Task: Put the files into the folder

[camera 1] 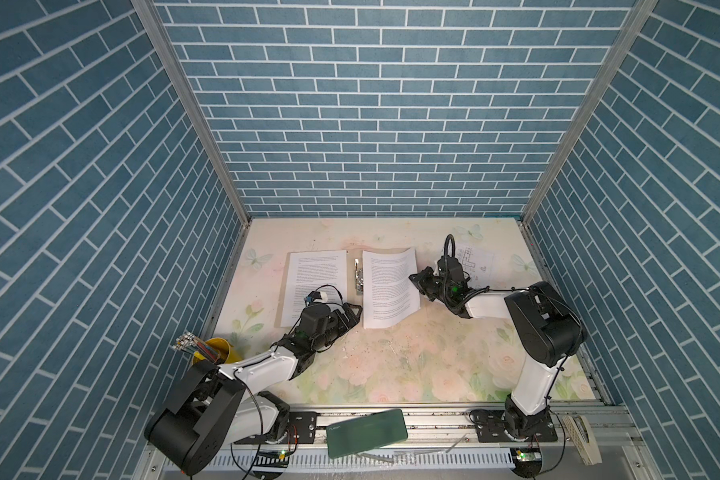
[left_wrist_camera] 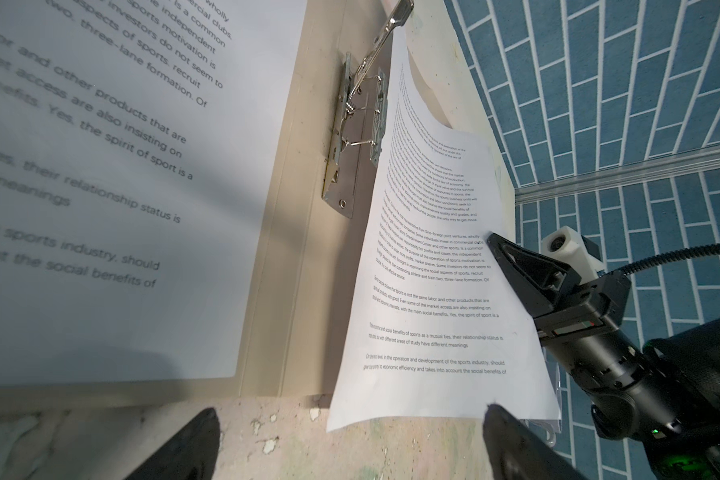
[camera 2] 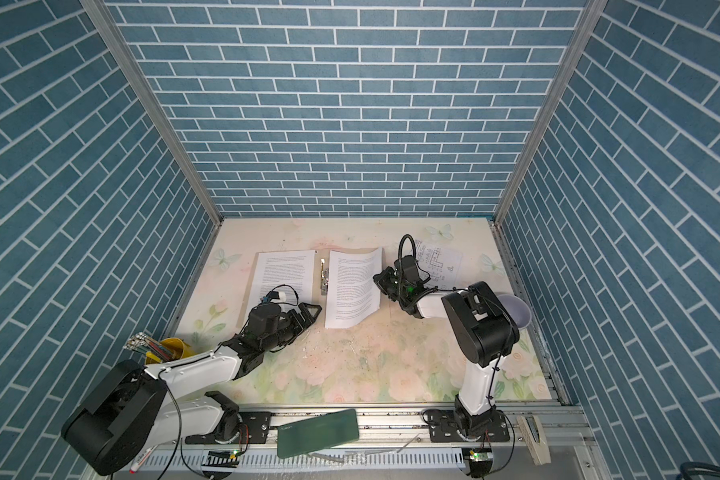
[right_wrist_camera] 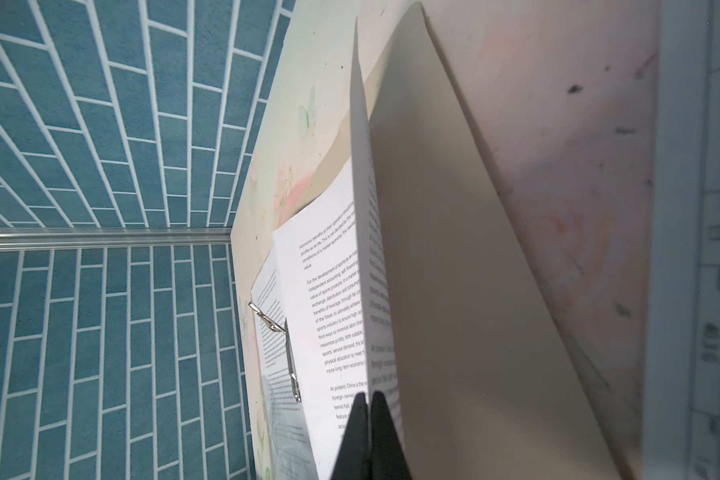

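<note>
Folder [left_wrist_camera: 300,249] open on tabletop [camera 1: 391,357], L text sheet [camera 1: 316,274] flat inside, R end effector [right_wrist_camera: 368,399] pinched shut on R text sheet [camera 1: 389,286] raised edge, L end effector [left_wrist_camera: 352,415] wide open, empty, at folder's near edge, diagram sheet [camera 1: 476,259] apart, behind R arm.

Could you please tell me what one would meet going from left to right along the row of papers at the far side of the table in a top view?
first text sheet → metal clip → second text sheet → right gripper, at that sheet's edge → diagram sheet
</note>
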### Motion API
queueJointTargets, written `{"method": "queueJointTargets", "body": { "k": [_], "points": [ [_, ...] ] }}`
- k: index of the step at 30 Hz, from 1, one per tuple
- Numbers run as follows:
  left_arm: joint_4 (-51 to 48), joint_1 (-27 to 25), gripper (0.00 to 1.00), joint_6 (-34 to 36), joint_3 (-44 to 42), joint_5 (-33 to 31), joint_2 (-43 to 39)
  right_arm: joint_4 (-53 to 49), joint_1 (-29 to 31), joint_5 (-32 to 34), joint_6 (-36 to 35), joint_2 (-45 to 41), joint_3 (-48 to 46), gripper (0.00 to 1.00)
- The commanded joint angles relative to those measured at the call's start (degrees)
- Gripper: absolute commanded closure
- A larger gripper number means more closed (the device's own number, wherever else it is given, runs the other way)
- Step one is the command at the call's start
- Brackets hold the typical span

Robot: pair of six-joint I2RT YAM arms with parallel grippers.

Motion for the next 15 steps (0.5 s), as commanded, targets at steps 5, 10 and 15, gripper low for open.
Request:
{"method": "queueJointTargets", "body": {
  "k": [5, 10, 15],
  "points": [
    [0.0, -0.6, 0.0, 0.3, -0.1, -1.4, 0.4, 4.8, -0.1, -0.4, 2.6, 2.6, -0.9, 1.0],
    [0.2, -0.6, 0.0, 0.3, -0.3, -1.2, 0.4, 3.1, -0.3, 1.3, 2.4, 1.5, -2.0, 1.0],
    [0.0, -0.6, 0.0, 0.4, -0.5, -1.6, 0.1, 3.1, -1.0, 1.5, 2.2, 0.6, -3.4, 1.0]
  ]
}}
